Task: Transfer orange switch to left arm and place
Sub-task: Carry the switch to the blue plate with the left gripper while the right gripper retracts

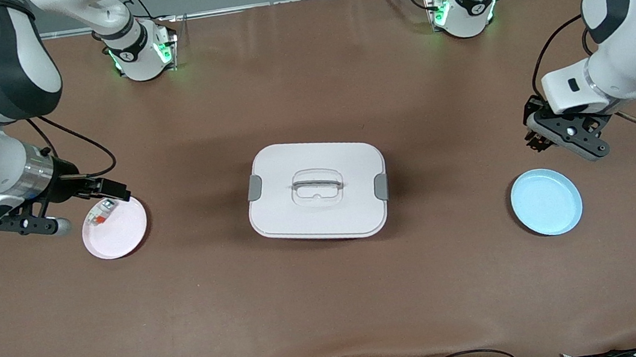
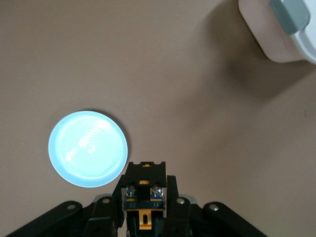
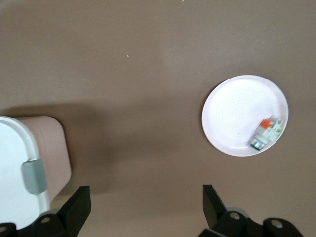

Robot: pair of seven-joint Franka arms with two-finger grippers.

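Black fingers of the left gripper point(image 2: 143, 217) are squeezed tight on the orange switch point(image 2: 144, 195), a little black part with an orange bit. It hangs over bare table, near the blue plate point(image 1: 546, 202), so the plate looks like the place to drop it. The box point(image 1: 317, 189) sits in the middle of the table, well apart from this arm, so I think it is out of the way now. The right gripper point(image 1: 90, 193) moves with its fingers wide apart over the edge of the pink plate point(image 1: 124, 232), where a small white piece with a red mark point(image 1: 99, 214) lies. From the front, the switch is partly hidden by the left gripper.
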